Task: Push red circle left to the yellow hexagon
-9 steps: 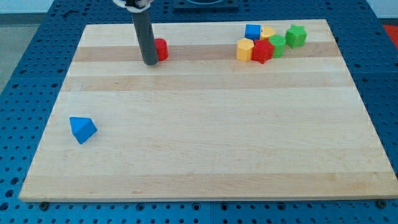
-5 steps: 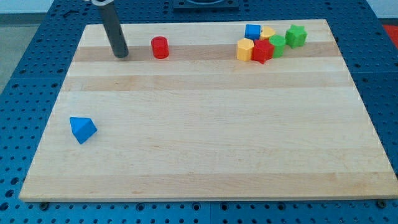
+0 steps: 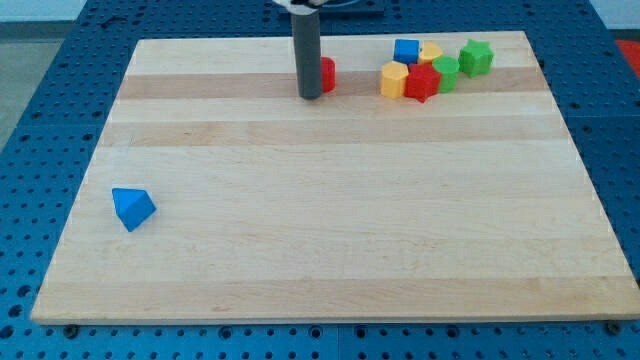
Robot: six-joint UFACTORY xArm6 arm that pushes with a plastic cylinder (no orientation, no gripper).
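Note:
The red circle (image 3: 327, 73) sits near the view's top, mostly hidden behind my rod; only its right edge shows. My tip (image 3: 310, 96) rests on the board right against the circle's left side. The yellow hexagon (image 3: 394, 78) lies to the right of the circle with a clear gap between them. It is at the left end of a cluster of blocks.
The cluster at the view's top right holds a red star-like block (image 3: 421, 83), a blue cube (image 3: 406, 50), two yellow blocks (image 3: 431, 52) and two green blocks (image 3: 446, 71) (image 3: 476, 56). A blue triangular block (image 3: 131, 207) lies alone at the view's left.
The red circle has moved right, from the board's top left toward the yellow hexagon. My tip swung from the circle's left, away further left, then back right against the circle.

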